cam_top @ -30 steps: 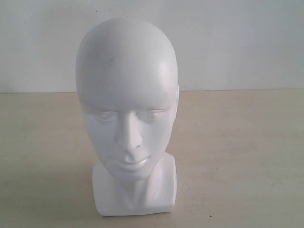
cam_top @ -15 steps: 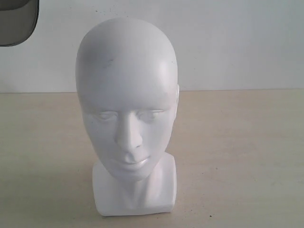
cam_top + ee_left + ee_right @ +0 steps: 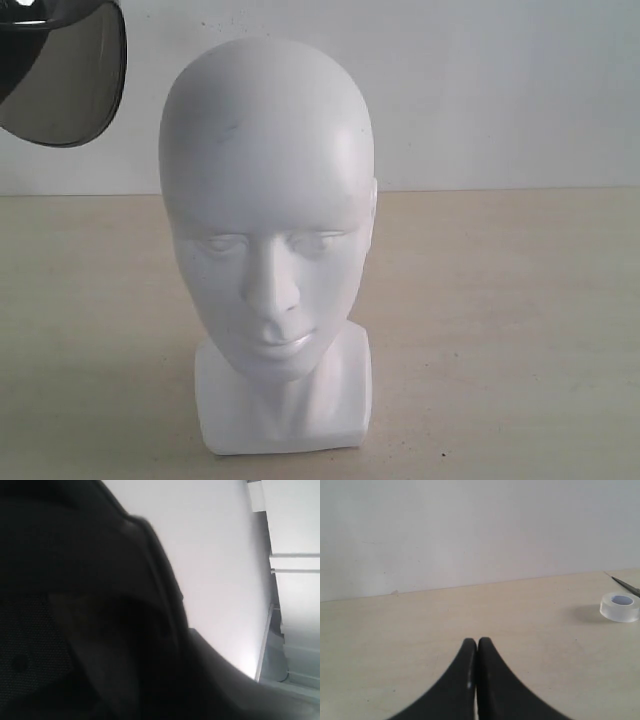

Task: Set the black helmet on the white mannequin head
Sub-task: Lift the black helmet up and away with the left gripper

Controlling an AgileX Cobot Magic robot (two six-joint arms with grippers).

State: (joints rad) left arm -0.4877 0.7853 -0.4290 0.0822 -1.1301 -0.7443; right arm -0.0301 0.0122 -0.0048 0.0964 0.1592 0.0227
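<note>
The white mannequin head (image 3: 268, 200) stands upright on its base block at the table's middle, facing the exterior camera. The black helmet (image 3: 65, 80) hangs in the air at the upper left, only its smoky visor and a bit of rim showing, apart from the head and level with its crown. Dark shell and padded lining of the helmet (image 3: 75, 630) fill the left wrist view, so the left gripper's own fingers are hidden against it. My right gripper (image 3: 477, 642) is shut with nothing in it, low over the bare table.
The beige table (image 3: 500, 330) runs back to a white wall. A clear tape roll (image 3: 619, 606) and a thin dark tool (image 3: 626, 585) lie on the table in the right wrist view.
The helmet has come into the exterior view from the upper left corner and moved down and to the right, toward the head. The head has not moved.
</note>
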